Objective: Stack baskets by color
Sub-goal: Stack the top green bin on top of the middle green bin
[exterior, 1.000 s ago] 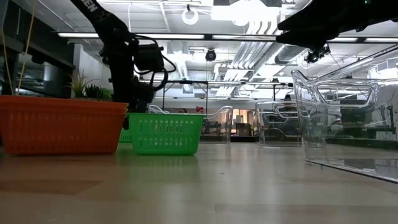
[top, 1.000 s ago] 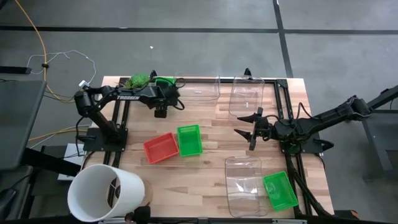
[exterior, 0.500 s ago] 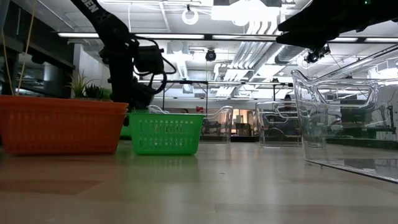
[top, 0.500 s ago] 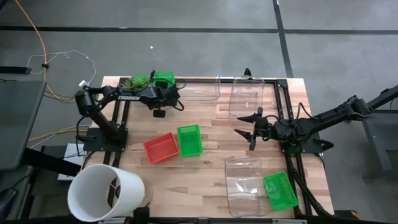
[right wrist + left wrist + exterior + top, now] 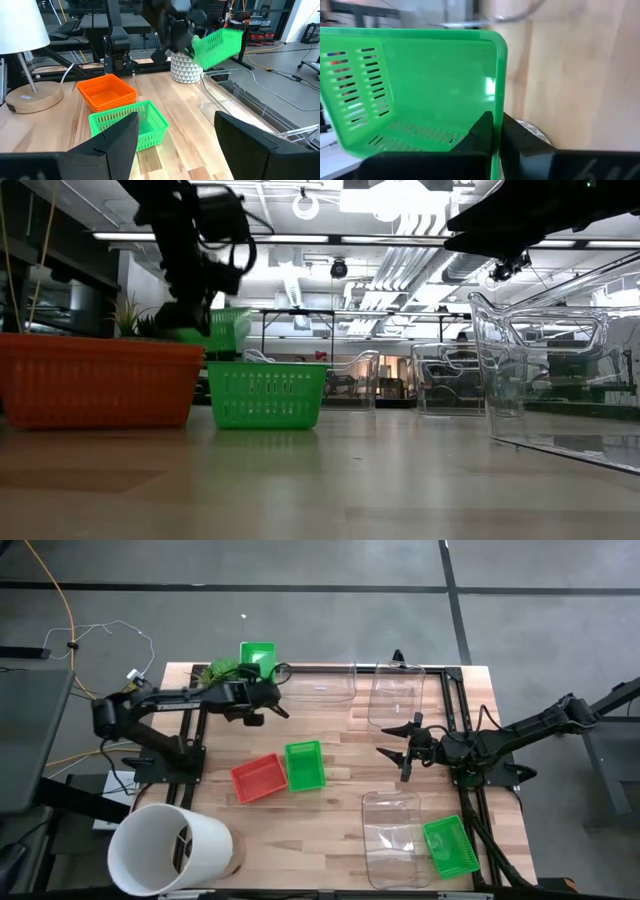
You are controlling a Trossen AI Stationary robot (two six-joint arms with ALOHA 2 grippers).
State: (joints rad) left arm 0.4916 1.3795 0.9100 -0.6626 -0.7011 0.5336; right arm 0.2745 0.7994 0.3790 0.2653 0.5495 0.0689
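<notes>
My left gripper (image 5: 263, 682) is at the far left of the table, shut on a bright green basket (image 5: 257, 655), which also shows in the left wrist view (image 5: 420, 95) and in the air in the low view (image 5: 228, 330). A red basket (image 5: 258, 778) and a second green basket (image 5: 305, 765) rest side by side on their bottoms at the table's middle. A third green basket (image 5: 450, 846) lies near right beside a clear tub (image 5: 390, 835). My right gripper (image 5: 400, 746) hovers open right of centre, with nothing between its fingers. My left gripper pinches one wall of the green basket at its rim (image 5: 495, 107), one finger (image 5: 480, 131) inside the basket and one (image 5: 522, 139) outside. The fingers slant downward toward the table's far edge. The basket is lifted clear of the table and tilted.
Two more clear tubs (image 5: 322, 685) (image 5: 397, 695) stand along the far edge. A small plant in a white pot (image 5: 222, 670) sits just left of the held basket. A lamp with a big white shade (image 5: 170, 850) stands at the near left corner.
My left gripper has taken hold of the green basket at the far left and risen with it, tipping a little. The basket, which stood on the table by the plant, now hangs clear and tilted above it.
</notes>
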